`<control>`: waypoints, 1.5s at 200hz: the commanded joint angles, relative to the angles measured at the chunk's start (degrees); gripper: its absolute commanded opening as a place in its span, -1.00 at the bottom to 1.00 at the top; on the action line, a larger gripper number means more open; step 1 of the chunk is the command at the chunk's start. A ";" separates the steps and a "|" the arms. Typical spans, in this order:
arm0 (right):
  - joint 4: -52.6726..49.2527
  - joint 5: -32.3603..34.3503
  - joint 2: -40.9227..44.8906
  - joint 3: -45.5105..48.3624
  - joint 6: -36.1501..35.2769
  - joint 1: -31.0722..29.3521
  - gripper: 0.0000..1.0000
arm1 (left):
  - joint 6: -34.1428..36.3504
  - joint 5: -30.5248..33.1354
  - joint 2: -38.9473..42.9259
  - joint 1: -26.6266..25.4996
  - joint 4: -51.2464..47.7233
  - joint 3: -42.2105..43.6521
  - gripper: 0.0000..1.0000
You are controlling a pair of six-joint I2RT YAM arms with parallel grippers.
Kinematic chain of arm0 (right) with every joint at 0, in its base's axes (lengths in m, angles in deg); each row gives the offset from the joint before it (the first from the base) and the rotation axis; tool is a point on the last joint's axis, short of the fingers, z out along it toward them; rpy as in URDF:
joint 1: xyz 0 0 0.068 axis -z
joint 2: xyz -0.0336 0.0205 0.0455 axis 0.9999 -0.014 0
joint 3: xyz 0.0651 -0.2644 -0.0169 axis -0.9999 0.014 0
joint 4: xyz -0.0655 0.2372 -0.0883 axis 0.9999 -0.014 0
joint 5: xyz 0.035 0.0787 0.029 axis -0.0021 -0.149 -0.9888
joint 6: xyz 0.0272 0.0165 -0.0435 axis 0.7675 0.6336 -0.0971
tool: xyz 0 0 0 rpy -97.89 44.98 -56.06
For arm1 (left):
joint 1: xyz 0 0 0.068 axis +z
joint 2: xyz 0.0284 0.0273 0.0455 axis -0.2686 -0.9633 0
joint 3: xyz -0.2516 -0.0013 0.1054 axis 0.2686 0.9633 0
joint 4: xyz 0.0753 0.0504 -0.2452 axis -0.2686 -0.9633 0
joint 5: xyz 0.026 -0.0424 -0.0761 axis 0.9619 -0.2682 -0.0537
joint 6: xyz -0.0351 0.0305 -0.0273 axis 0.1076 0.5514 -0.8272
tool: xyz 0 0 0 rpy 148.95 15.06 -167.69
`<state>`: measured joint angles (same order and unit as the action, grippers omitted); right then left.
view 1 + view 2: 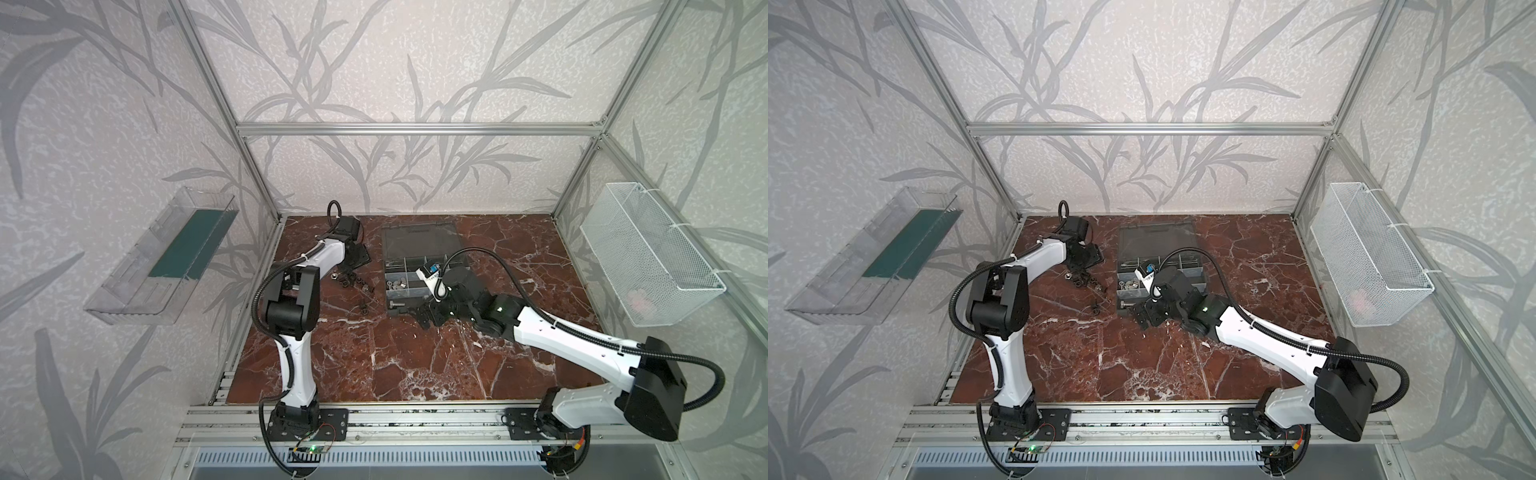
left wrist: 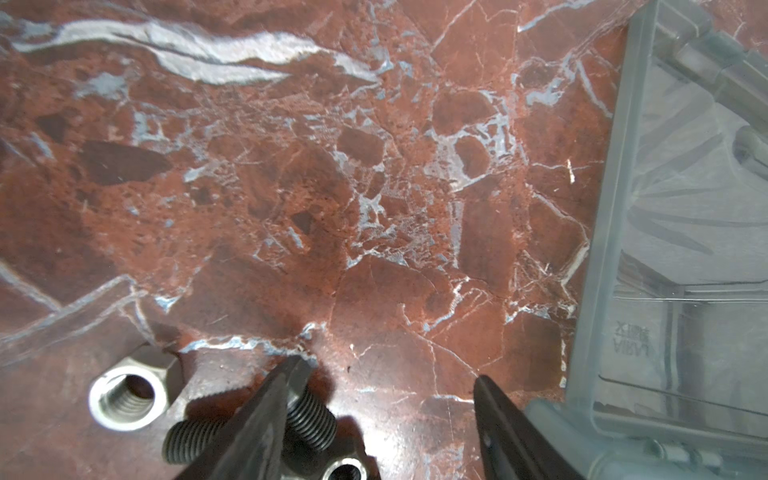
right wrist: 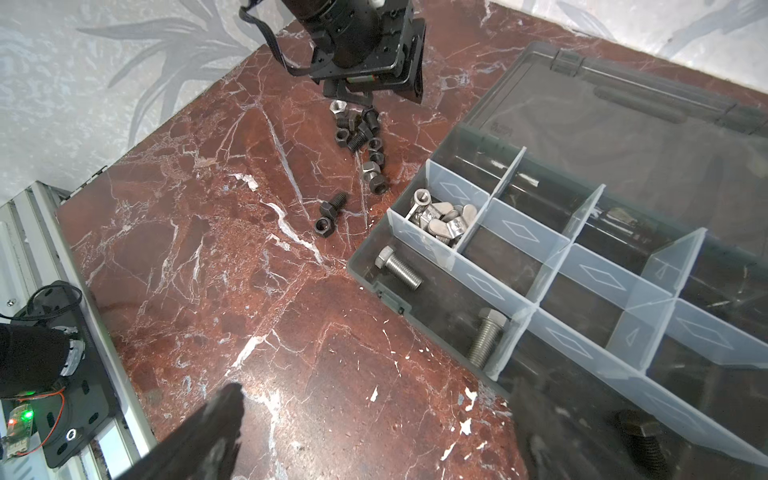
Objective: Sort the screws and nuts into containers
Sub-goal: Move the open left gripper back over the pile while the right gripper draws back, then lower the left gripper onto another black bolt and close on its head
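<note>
Screws (image 2: pixel 313 419) — black, stubby, threaded

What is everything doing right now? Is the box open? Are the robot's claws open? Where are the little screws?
Case: open.
Lid: folded back flat.
Pile of screws and nuts: unsorted on the table beside the case.
Left gripper: open, down at the pile.
Right gripper: open, empty, at the case's front edge.
Bolts: two silver ones lying in the case.
Wing nuts: heaped in one compartment.

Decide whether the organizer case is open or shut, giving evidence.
Open. The lid lies flat behind the case, leaving its compartments and bolts exposed.
</note>
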<state>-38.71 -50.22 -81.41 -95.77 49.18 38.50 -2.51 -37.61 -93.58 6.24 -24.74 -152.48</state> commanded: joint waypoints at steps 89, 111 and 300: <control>2.66 -1.11 -1.19 0.15 1.16 -0.36 0.98 | 2.31 -1.24 8.02 -1.02 -3.24 6.06 0.49; 3.02 -1.82 -1.53 0.01 1.76 -0.37 0.98 | 2.31 -0.83 6.70 -0.94 -3.74 6.08 0.49; 3.64 -3.53 -3.48 -1.94 -4.02 1.57 0.98 | 1.32 0.64 -1.10 1.17 -1.48 1.77 0.04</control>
<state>-35.81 -52.41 -84.36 -95.61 45.62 39.44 -1.44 -38.53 -92.79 6.94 -25.52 -148.06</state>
